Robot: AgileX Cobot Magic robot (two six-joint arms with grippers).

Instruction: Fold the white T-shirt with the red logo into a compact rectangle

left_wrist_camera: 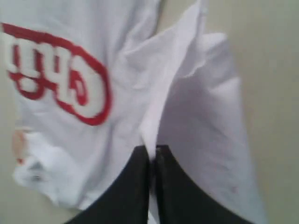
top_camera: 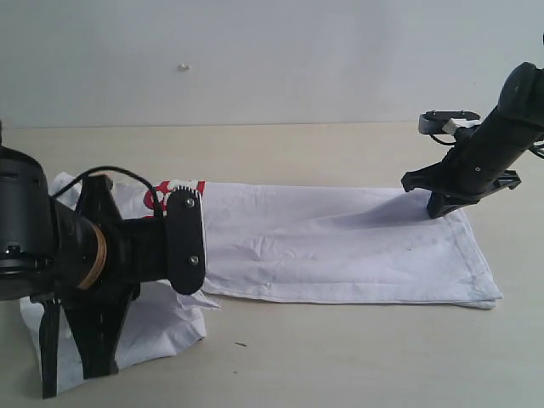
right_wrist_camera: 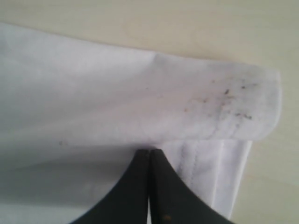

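The white T-shirt [top_camera: 340, 246] lies as a long folded strip across the table. Its left end is bunched up beside my left arm. The red logo [left_wrist_camera: 58, 74] shows partly in the left wrist view, with the small orange neck tag [left_wrist_camera: 18, 142] near it. In the exterior view only a bit of the red logo [top_camera: 157, 197] peeks out behind my left gripper [top_camera: 185, 242]. My left gripper [left_wrist_camera: 153, 151] is shut on a raised fold of the shirt. At the shirt's far right corner my right gripper [top_camera: 438, 206] [right_wrist_camera: 149, 151] is shut at the edge of a turned-over layer.
The beige table [top_camera: 357, 357] runs on in front of the shirt and behind it up to a pale wall [top_camera: 272, 59]. My left arm's black body [top_camera: 51, 246] hides the shirt's left end. Dark specks mark the shirt's hem [right_wrist_camera: 233, 105].
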